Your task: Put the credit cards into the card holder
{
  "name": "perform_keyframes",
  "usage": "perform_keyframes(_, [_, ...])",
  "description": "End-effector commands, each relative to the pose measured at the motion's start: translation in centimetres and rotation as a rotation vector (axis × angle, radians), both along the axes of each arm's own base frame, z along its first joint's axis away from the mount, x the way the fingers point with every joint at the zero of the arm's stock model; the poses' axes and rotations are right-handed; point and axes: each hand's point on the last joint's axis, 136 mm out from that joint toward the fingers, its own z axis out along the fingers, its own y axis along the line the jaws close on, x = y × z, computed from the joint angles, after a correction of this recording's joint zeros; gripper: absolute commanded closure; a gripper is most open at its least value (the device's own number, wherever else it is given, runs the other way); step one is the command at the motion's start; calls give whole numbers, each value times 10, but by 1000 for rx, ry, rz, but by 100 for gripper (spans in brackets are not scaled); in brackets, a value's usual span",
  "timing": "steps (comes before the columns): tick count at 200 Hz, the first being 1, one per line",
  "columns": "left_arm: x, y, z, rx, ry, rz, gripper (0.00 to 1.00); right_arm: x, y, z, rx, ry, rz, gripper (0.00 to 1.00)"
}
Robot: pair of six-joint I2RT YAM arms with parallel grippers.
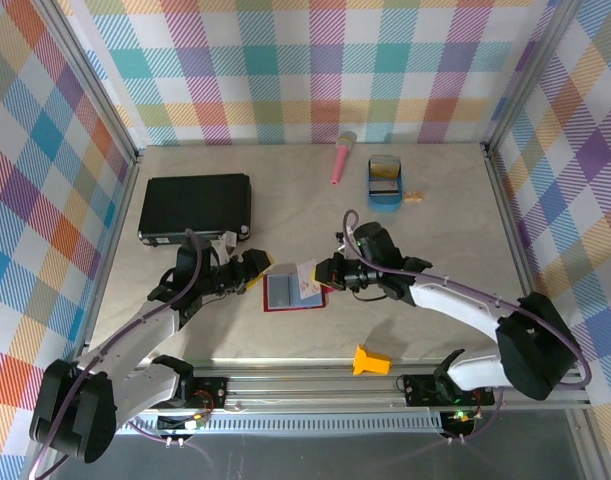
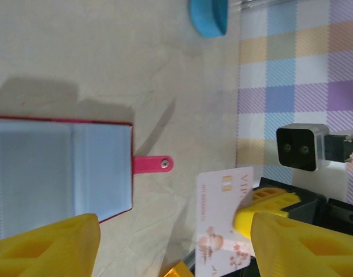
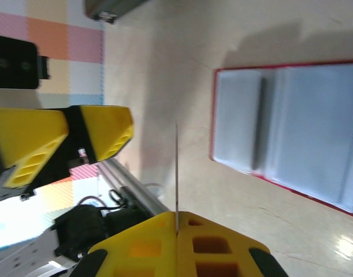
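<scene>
The card holder [image 1: 293,290] lies open on the table, dark red with grey-blue pockets, its tab [image 2: 153,164] pointing right. My right gripper [image 1: 323,271] is shut on a white credit card [image 2: 221,219] with a flower print, held on edge above the holder's right page. The right wrist view has that card [image 3: 177,173] edge-on, pinched between the yellow fingers [image 3: 216,242], with the holder [image 3: 292,127] to its upper right. My left gripper [image 1: 255,268] hovers at the holder's left side, open, its fingers [image 2: 49,248] wide apart and holding nothing. More cards [image 1: 385,172] sit in the blue tray.
A large black flat case [image 1: 195,207] lies at the back left. The blue oval tray [image 1: 385,190] stands at the back right, a pink stick [image 1: 342,158] beside it. A loose yellow piece [image 1: 371,360] rests by the front rail.
</scene>
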Motion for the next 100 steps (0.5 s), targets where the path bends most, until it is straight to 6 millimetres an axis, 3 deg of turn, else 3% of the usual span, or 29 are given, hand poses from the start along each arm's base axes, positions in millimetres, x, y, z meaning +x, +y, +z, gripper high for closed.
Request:
perform_keyframes(1, [-3, -2, -15, -14, 41, -24, 32, 11, 6, -11, 21, 6, -61, 100])
perform_keyframes(44, [-3, -3, -31, 10, 42, -48, 33, 6, 20, -34, -12, 26, -27, 100])
perform_keyframes(100, [-2, -8, -47, 8, 41, -91, 36, 11, 40, -46, -9, -40, -31, 100])
